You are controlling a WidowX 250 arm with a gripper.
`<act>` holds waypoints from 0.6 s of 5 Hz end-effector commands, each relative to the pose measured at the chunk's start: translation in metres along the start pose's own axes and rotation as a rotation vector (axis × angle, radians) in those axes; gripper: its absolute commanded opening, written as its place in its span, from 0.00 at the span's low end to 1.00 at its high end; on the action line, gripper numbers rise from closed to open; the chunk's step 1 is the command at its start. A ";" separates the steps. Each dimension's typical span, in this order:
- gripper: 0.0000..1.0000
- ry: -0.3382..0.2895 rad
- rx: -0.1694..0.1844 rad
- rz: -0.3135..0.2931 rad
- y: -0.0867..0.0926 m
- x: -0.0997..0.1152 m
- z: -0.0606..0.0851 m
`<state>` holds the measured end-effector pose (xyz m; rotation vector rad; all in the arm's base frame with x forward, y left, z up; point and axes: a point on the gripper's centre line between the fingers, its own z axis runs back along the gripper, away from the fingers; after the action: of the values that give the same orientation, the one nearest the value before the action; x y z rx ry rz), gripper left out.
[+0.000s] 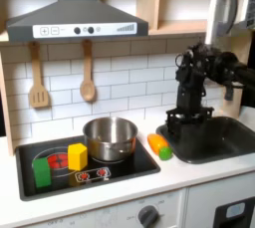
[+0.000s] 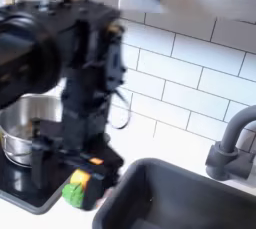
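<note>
My black arm reaches down from the first exterior view's right, and my gripper [image 1: 183, 124] hangs over the counter between the stove and the sink. An orange and green toy vegetable [image 1: 159, 145] lies just below it and to the first exterior view's left, at the stove's corner. In the second exterior view my gripper [image 2: 70, 155] is large and blurred, pointing down, with the toy vegetable [image 2: 80, 185] right beneath it. The fingers look spread apart with nothing between them.
A metal pot [image 1: 110, 137] stands on the black stove [image 1: 60, 177], with a yellow block [image 1: 77, 156] and a green block [image 1: 42, 170] beside it. The dark sink [image 1: 219, 140] and a grey faucet [image 2: 230, 143] are close by. A wooden spatula [image 1: 38, 78] and spoon [image 1: 88, 73] hang on the tiled wall.
</note>
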<state>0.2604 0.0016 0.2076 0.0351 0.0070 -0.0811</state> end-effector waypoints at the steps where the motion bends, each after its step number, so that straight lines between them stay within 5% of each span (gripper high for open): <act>1: 1.00 -0.026 -0.015 -0.045 0.035 -0.017 0.004; 3: 1.00 -0.034 -0.038 -0.014 0.051 -0.013 0.005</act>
<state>0.2514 0.0531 0.2151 -0.0040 -0.0265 -0.0984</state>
